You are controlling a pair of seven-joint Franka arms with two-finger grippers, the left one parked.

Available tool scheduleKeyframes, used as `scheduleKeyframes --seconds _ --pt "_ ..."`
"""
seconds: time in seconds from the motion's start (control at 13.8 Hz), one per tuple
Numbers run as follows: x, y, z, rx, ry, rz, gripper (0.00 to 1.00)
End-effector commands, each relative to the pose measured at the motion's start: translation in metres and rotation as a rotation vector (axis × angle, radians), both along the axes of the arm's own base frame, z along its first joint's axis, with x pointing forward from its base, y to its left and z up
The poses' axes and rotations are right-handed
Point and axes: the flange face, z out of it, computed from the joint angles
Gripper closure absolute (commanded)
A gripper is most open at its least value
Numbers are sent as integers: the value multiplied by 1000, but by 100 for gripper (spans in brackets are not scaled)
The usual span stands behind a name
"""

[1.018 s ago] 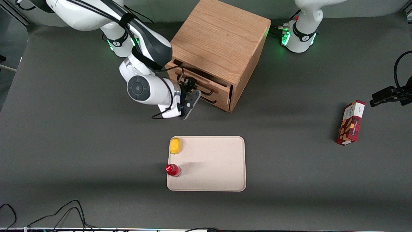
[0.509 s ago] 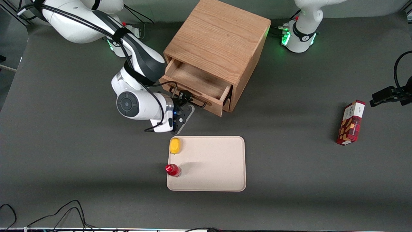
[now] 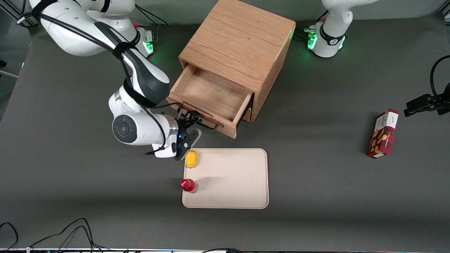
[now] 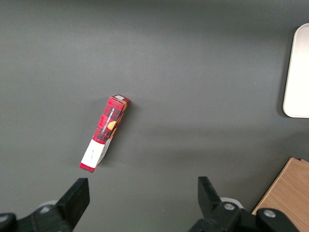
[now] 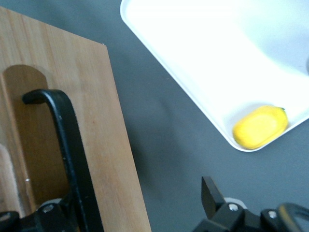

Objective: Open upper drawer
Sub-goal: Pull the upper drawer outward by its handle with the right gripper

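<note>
The light oak cabinet (image 3: 239, 42) stands at the back of the table. Its upper drawer (image 3: 211, 95) is pulled well out, and its shallow wooden tray is bare inside. The long black wire handle (image 3: 208, 125) runs along the drawer's wooden front. My right gripper (image 3: 191, 119) is at the handle's end nearest the working arm. In the right wrist view the gripper (image 5: 130, 205) is open, with the fingers wide apart. The handle (image 5: 67, 140) passes just inside one finger, against the drawer front (image 5: 101, 106). A sliver of the bottom drawer (image 3: 249, 114) shows under the upper one.
A beige tray (image 3: 239, 182) lies nearer the front camera than the drawer, with a yellow object (image 3: 191, 159) and a red bottle (image 3: 188, 185) on its edge, close to my wrist. A red box (image 3: 383, 134) stands toward the parked arm's end.
The upper drawer has slid from nearly closed to well out, toward the front camera. My gripper moved with the handle toward the beige tray.
</note>
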Motion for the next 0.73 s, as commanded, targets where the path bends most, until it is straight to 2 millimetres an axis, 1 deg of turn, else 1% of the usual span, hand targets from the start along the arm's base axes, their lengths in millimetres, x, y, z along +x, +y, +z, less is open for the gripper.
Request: scheduleKeyframes --seconds 0.0,0.15,0.22,0.29,0.44,0.58,0.65 --pt "14 -3 -2 -14 -7 -3 0" --pt "21 -8 1 -12 -10 -11 0" --pt "25 -16 -3 -24 6 -20 0" --pt "30 -21 1 -25 8 -23 0" --pt "36 -24 5 -10 -2 -7 0" --pt "42 -29 3 -5 -7 -11 0" --pt "49 -39 6 -14 -15 -27 0"
